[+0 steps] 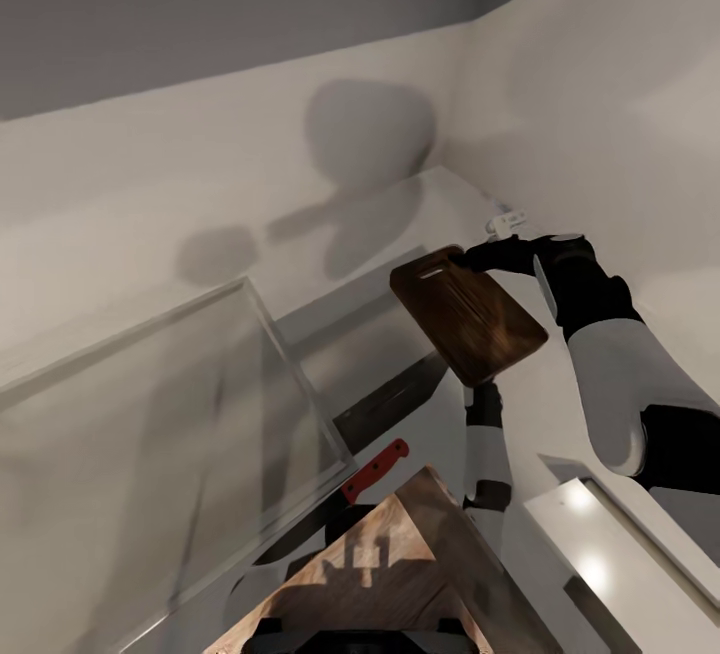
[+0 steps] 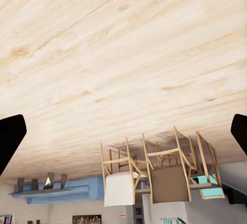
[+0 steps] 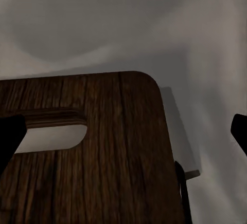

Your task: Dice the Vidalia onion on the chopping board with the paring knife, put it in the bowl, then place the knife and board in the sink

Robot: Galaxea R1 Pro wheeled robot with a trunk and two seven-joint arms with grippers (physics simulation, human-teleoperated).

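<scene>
Right gripper (image 1: 470,256): black, open wide at the handle-hole end of the board (image 1: 468,312), by the look of the head view. Board resting, tilted, slot (image 1: 432,272) at its upper end, brown grain facing up. In the right wrist view, board (image 3: 92,152) close in front, slot (image 3: 49,131) near its rounded corner, dark fingertips (image 3: 9,136) at either edge of the picture with the board between them; exact contact not clear there.

Left gripper (image 2: 123,131): spread wide, holding nothing, dark fingertips (image 2: 7,139) far apart at the picture's two sides. Beyond them, pale wood floor (image 2: 123,54) and a group of wooden chairs (image 2: 159,170) seen upside down.

Sink (image 1: 150,424): clear, glass-like basin at the left of the head view, walls pale and glossy; inside looks bare, though hard to tell through the glare. Steel drainboard (image 1: 340,344) running from its rim toward the wall.

Knife (image 1: 375,469): red handle, lying just beside the sink's near corner, blade end hidden past a wooden edge (image 1: 400,554). Well apart from the board.

Left arm (image 1: 487,454): white and black, under the board in the head view. Right arm (image 1: 600,354): reaching in from the right, near the corner of the grey walls (image 1: 200,144).
</scene>
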